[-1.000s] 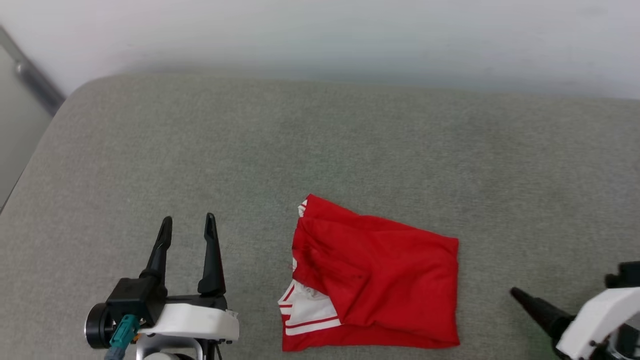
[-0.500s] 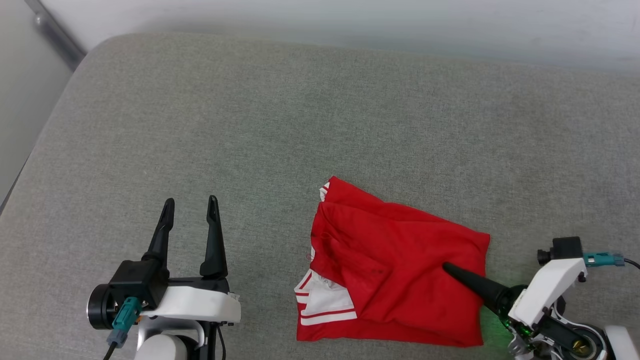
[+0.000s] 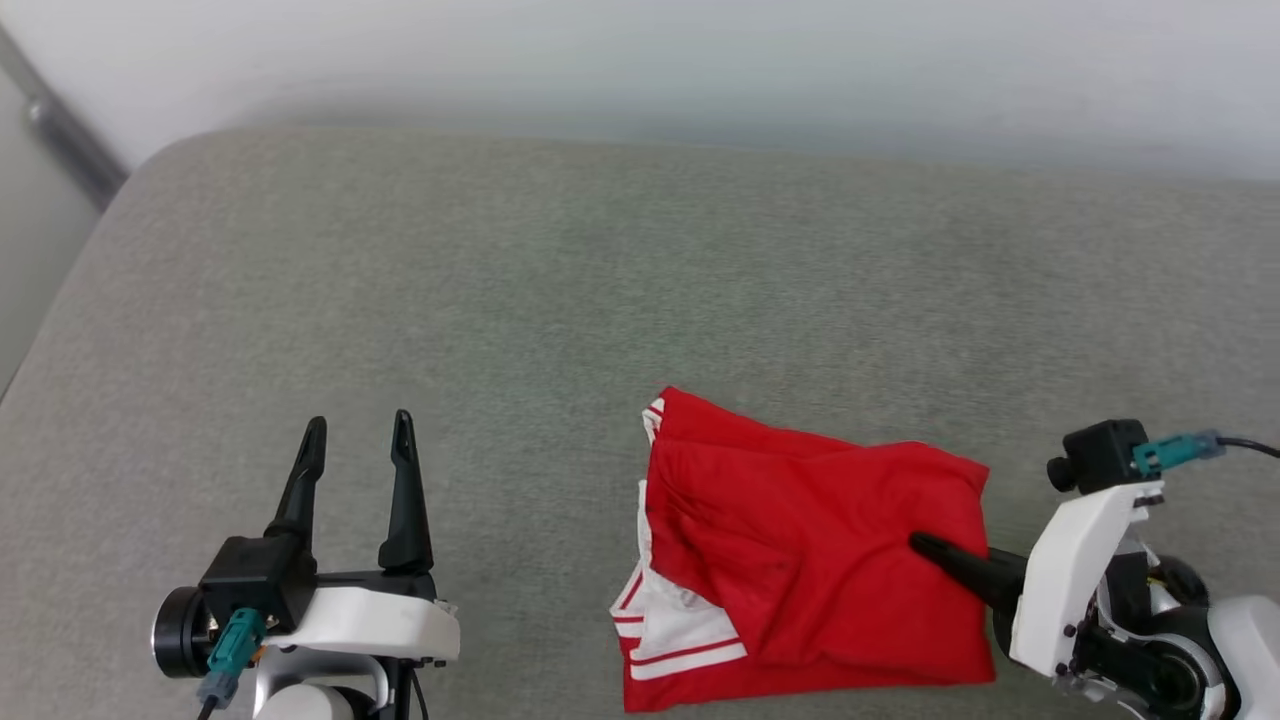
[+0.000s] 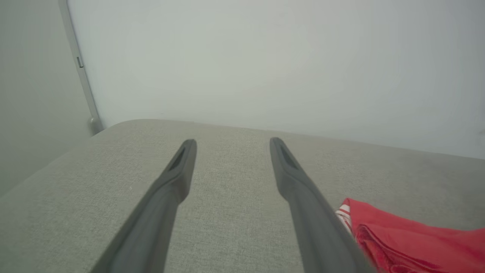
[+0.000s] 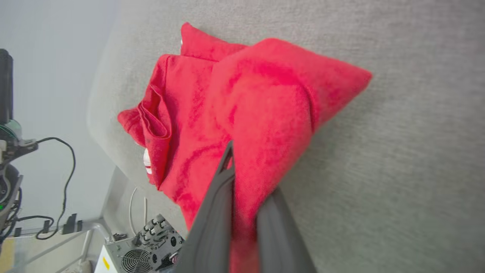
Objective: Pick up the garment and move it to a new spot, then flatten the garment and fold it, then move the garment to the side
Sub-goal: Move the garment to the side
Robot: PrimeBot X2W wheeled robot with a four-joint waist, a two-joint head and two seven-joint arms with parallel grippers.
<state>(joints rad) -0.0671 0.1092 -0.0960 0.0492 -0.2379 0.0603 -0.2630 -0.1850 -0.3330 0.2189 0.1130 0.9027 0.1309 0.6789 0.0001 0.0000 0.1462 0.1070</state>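
The garment (image 3: 800, 540), a red jersey folded into a rough rectangle with a white striped sleeve showing at its lower left, lies on the grey cushion (image 3: 560, 300) right of centre. My right gripper (image 3: 925, 547) reaches in from the right and is shut on the garment's right edge. In the right wrist view red cloth (image 5: 250, 113) bunches between the two fingers and lifts into a peak. My left gripper (image 3: 355, 440) stands open at the lower left, well clear of the garment, nothing between its fingers. The left wrist view catches the garment's corner (image 4: 413, 239) at lower right.
A pale wall (image 3: 640, 60) runs behind the cushion. The cushion's rounded left edge (image 3: 60, 300) drops off beside a metal rail (image 3: 60, 140). In the right wrist view, an electronics box with a fan (image 5: 140, 250) and cables (image 5: 64, 159) sit below the cushion's near edge.
My right gripper came in from the lower right over the garment's right edge and shut on it, bunching the cloth. The head camera shifted between frames. My left gripper stayed open.
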